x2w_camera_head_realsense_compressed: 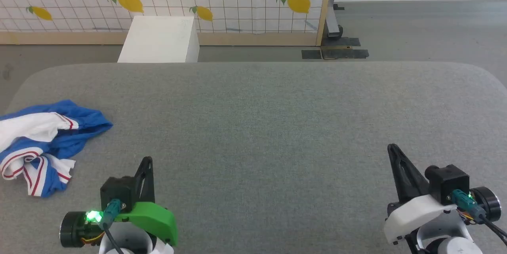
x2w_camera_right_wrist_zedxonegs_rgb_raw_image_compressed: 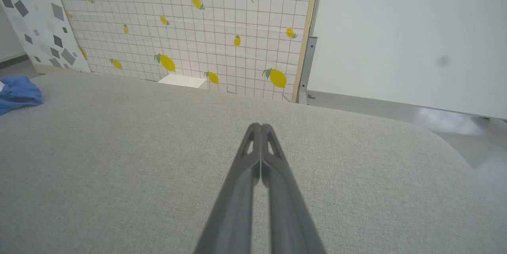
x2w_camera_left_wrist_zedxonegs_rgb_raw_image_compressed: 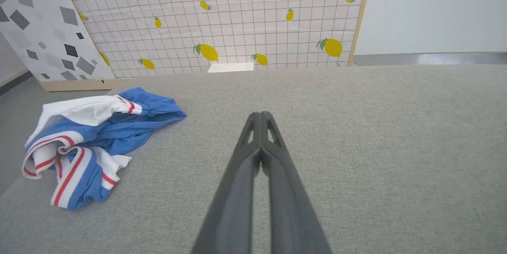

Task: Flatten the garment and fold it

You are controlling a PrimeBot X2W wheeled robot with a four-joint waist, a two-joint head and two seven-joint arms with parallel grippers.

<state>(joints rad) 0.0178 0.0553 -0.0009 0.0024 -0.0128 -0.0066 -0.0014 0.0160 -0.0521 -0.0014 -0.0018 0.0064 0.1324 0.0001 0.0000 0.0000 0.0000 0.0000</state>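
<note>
Head view: garment (x2w_camera_head_realsense_compressed: 85,125) crumpled at table (x2w_camera_head_realsense_compressed: 277,127) left end.

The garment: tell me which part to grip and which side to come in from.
Probably the striped trim at the garment's near end: a loose edge lying out from the crumpled heap, so pulling it should start spreading the cloth. Come in with the left gripper from the table's middle, since the heap sits at the table's left edge. It is shut now; open it first.
</note>
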